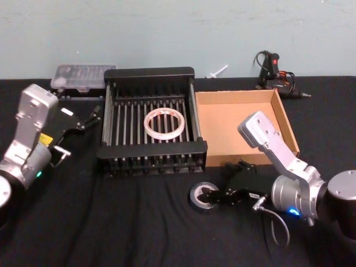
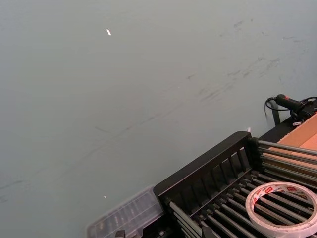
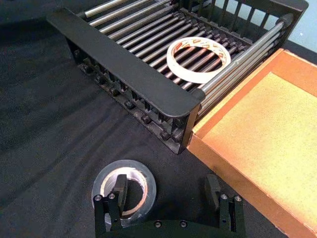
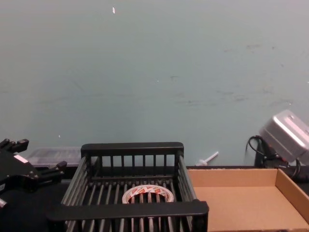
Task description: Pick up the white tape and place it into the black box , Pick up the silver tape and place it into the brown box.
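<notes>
Whitish tape roll with red-printed core (image 1: 164, 124) lies flat on bars of black slatted crate (image 1: 151, 149), first half done. Right gripper (image 1: 218, 195), at 5 o'clock from crate, spread wide, one finger inside dark grey duct-tape roll (image 1: 202, 196) on black cloth, set to pinch wall for tan cardboard tray (image 1: 238, 129). Left gripper (image 1: 84, 120) parked at 9 o'clock, unclosed, holding nothing.

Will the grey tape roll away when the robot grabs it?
Probably not. The silver tape lies flat on the black cloth, so it shouldn't roll unless tipped on edge. Its thick wall looks stiff, so it likely won't squash. The open right gripper has one finger inside the core, which should hook it well.
</notes>
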`<state>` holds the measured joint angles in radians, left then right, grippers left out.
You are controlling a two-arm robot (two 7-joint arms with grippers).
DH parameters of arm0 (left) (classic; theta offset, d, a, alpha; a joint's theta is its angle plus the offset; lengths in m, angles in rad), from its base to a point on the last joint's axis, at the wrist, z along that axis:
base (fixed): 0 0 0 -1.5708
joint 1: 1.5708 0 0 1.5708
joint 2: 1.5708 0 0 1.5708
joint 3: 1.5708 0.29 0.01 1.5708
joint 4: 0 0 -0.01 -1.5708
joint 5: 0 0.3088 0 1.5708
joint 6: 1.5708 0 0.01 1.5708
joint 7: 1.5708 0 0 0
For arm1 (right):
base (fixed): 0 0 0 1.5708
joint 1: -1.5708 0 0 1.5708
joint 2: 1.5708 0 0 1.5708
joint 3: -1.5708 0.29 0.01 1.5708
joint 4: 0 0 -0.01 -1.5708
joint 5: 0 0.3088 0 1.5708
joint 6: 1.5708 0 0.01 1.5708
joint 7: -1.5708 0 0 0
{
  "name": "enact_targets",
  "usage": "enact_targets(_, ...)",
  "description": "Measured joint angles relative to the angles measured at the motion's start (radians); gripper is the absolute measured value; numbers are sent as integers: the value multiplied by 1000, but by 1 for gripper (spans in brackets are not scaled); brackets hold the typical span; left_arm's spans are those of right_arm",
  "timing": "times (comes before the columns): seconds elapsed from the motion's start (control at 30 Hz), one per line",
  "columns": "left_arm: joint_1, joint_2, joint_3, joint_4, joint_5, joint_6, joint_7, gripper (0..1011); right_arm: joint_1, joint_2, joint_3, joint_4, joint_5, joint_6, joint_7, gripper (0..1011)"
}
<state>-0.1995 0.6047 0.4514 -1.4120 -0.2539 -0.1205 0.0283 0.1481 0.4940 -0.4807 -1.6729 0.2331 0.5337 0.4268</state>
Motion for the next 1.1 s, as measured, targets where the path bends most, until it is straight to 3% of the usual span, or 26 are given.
enact_targets(1.1,0,0,0,0,0,0,0,1001,21,-21,-17,40,-24,17,12,971)
